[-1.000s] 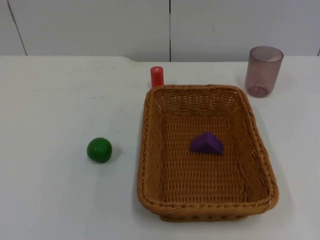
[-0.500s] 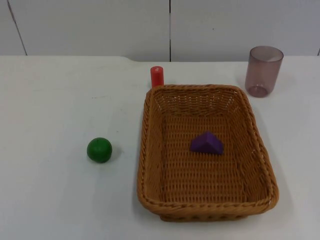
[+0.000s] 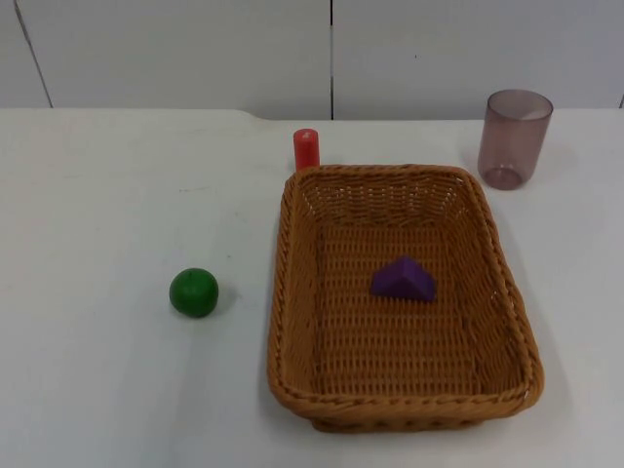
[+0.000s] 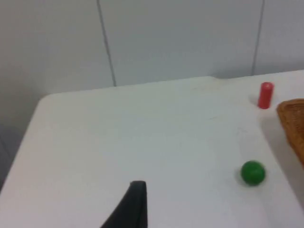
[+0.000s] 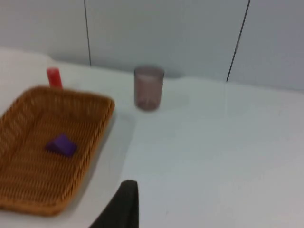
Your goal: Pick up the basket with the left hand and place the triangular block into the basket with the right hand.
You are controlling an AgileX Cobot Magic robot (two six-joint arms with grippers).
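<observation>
The wicker basket [image 3: 402,297] sits on the white surface [image 3: 97,390] with the purple triangular block [image 3: 403,280] lying at its centre. At the basket's 1 o'clock stands a tinted cup [image 3: 514,138], at its 11 o'clock a red cylinder [image 3: 306,149], at its 9 o'clock a green ball [image 3: 194,292]. Whether the left pincer [image 4: 135,190] and right pincer [image 5: 126,190] are released or clenched, I cannot tell

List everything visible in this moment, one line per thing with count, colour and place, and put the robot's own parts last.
basket: one, brown wicker, on the table right of centre, not held.
triangular block: one, purple, lying on the basket's floor.
ball: one, green, on the table left of the basket, apart from it.
cylinder: one, red, upright just behind the basket's far left corner.
cup: one, translucent purple-grey, upright beyond the basket's far right corner.
table: one, white, ends at the grey wall.
left gripper: black fingertip, above the table's left part, moving down.
right gripper: black fingertip, above the table right of the basket, moving down.
</observation>
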